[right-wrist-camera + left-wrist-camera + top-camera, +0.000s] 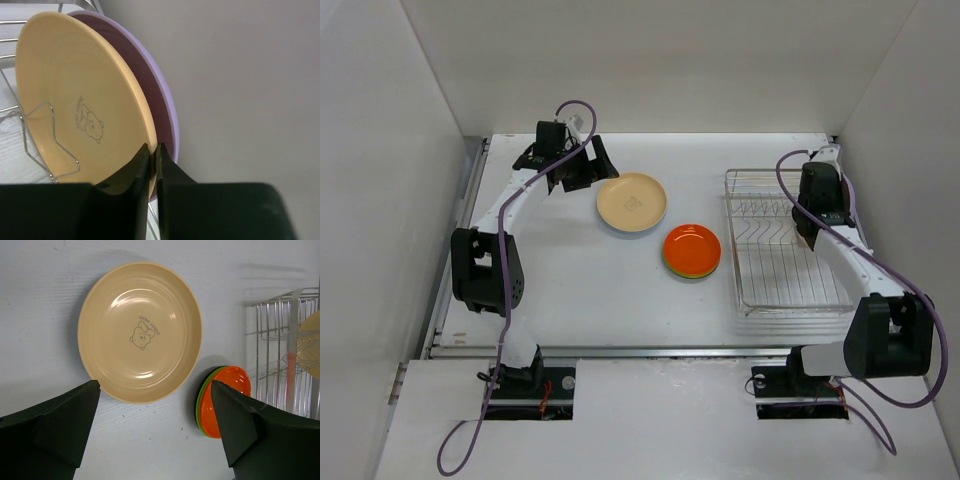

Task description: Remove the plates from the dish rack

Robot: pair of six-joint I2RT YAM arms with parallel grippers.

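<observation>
the right gripper (152, 152) pinches its two black fingers on the rim of an upright tan plate (75, 100), a smooth, glossy round dish printed with a small bear. the plate stands on edge in the dish rack (785, 280), a rectangular frame of thin silver wire, propped by a bent wire loop. a lavender plate (162, 95) of the same round shape stands just behind it, its rim showing past the tan one. the right arm reaches forward from its base along the rack's right side, wrist bent down over the far end.

the left gripper (155, 390) hangs with its wedge-shaped fingers spread wide and holding nothing, above a flat tan plate (140, 332) bearing the same print. the left arm arcs up to the far left of the table (580, 290). beside that plate, an orange plate (227, 400) sits stacked on a lime green plate (199, 407), between it and the rack. the tabletop is matte white, boxed in by plain white walls (650, 60).
</observation>
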